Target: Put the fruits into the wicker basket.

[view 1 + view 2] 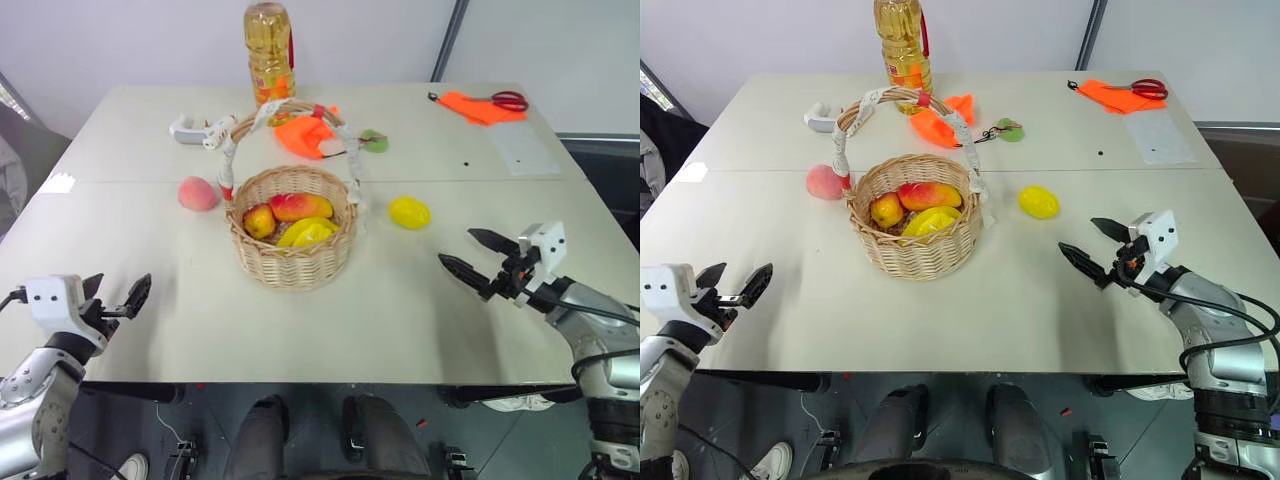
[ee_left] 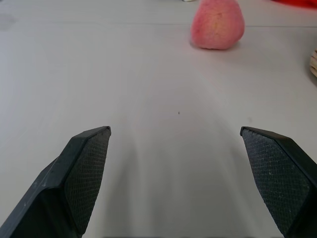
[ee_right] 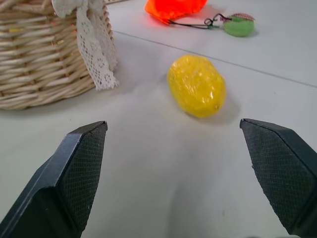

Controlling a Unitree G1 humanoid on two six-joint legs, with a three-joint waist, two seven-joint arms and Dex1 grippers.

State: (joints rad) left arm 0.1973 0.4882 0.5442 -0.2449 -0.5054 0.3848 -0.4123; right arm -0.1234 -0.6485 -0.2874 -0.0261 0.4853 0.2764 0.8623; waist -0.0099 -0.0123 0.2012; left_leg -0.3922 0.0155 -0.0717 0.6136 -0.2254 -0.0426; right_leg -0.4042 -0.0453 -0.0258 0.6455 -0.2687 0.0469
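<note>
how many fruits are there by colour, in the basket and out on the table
Pink: 1, the peach on the table to the left of the wicker basket.
Yellow: 2, the lemon on the table to the right of the basket, and a yellow fruit in the basket.
Red-and-yellow: 2, two mangoes in the basket.
Total: 5 fruits, 3 in the basket and 2 on the table.

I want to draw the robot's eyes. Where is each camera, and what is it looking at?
Left eye view: on the head, looking down over the table and wicker basket; both arms show.
Right eye view: beside it, same scene.
Left wrist view: on the left arm, facing the peach between the open left gripper.
Right wrist view: on the right arm, facing the yellow fruit between the open right gripper.
Shared: the right wrist view also catches the basket.
</note>
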